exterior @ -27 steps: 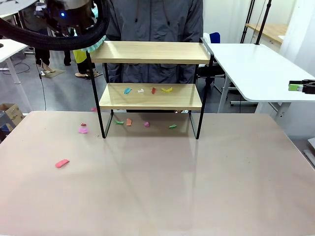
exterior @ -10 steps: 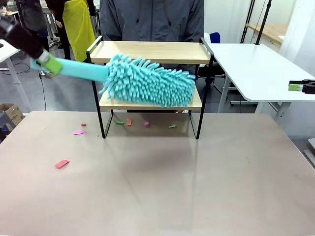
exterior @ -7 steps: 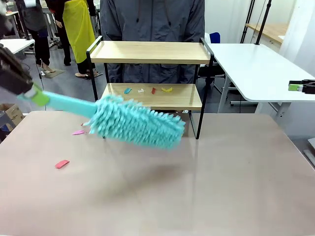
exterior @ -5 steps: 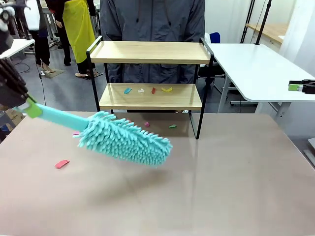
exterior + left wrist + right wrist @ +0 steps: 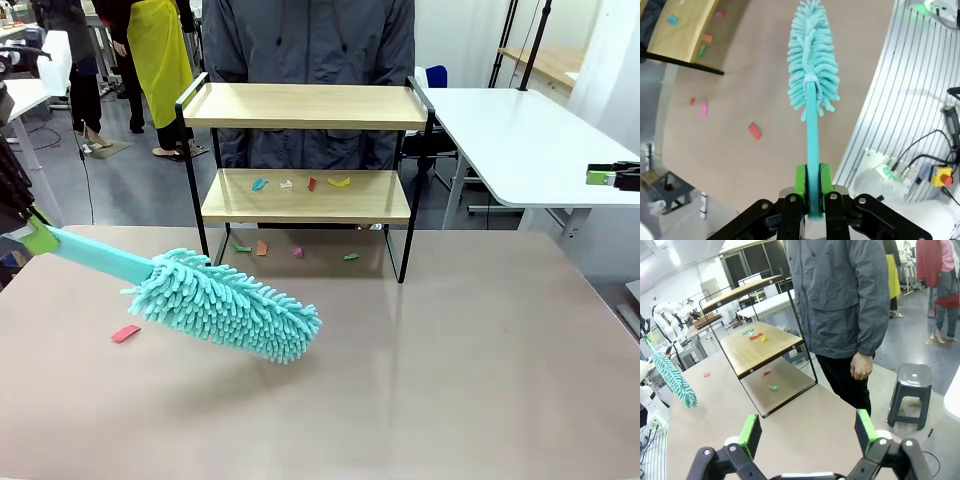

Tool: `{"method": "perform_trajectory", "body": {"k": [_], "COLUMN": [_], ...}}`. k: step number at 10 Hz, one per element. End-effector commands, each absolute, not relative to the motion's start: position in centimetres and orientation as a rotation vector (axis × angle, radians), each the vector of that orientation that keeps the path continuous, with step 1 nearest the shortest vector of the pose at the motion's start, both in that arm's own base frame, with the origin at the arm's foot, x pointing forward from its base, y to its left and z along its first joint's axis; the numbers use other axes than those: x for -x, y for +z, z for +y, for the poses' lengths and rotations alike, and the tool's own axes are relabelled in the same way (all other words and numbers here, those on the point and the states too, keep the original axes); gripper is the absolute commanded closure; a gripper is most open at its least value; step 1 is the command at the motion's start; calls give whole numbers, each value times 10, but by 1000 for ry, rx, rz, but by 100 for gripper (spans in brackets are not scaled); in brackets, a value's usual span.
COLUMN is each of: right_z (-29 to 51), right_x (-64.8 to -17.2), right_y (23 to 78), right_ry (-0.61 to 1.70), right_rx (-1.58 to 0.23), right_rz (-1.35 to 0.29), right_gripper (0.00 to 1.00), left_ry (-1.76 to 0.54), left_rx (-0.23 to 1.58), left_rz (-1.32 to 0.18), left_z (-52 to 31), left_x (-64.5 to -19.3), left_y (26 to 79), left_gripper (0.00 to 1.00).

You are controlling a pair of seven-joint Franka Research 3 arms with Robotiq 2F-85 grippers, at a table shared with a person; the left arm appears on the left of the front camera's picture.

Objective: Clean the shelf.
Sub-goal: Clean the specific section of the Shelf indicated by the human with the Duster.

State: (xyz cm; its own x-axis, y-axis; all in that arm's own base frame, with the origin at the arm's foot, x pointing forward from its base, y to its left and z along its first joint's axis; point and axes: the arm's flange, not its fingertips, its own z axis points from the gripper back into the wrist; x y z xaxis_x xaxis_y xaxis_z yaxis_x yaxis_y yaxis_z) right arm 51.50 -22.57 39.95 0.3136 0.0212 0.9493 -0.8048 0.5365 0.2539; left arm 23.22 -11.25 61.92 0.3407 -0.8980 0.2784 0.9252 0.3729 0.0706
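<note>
The left tool [image 5: 40, 238] sits at the left edge of the tabletop [image 5: 450, 380], its green pads clamped tight on the flat handle of a turquoise duster [image 5: 225, 305]. The handle slopes down to the right, and the fluffy head hangs low over the tabletop's left half; whether the fibres touch the surface cannot be told.

The shelf [image 5: 305, 105] stands upright at the far middle of the tabletop, farther off than the left tool, to its right and well apart from it. The duster head lies in front of the shelf's left leg and is clear of the frame and of both boards. In the left wrist view the shelf shows at the top left corner, off to one side of the line along which the duster points.

The top board is bare. On the lower board lie a few coloured scraps [image 5: 310, 184], and more scraps [image 5: 297, 252] lie on the tabletop under the shelf. A red scrap [image 5: 126, 333] lies just in front of the duster's handle end.

The right tool [image 5: 807, 430] has its jaws spread wide with nothing between them; the shelf is ahead of it and well apart. A person in a grey jacket [image 5: 310, 40] stands close behind the shelf
</note>
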Motion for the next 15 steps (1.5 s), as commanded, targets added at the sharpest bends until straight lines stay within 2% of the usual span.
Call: {"method": "perform_trajectory", "body": {"k": [1,15], "right_z": [-224,-224], "right_x": [-515,-515], "right_y": [402,402], "right_ry": [642,642], "right_rx": [-846,-846], "right_rz": [-1132,-1132], "right_gripper": [0,0], "left_ry": [-1188,-1188], "left_rx": [118,118], "left_rz": [-301,-301], "left_z": [-116,-116], "left_x": [-232,-232], "left_y": [621,621], "left_gripper": [86,86]}}
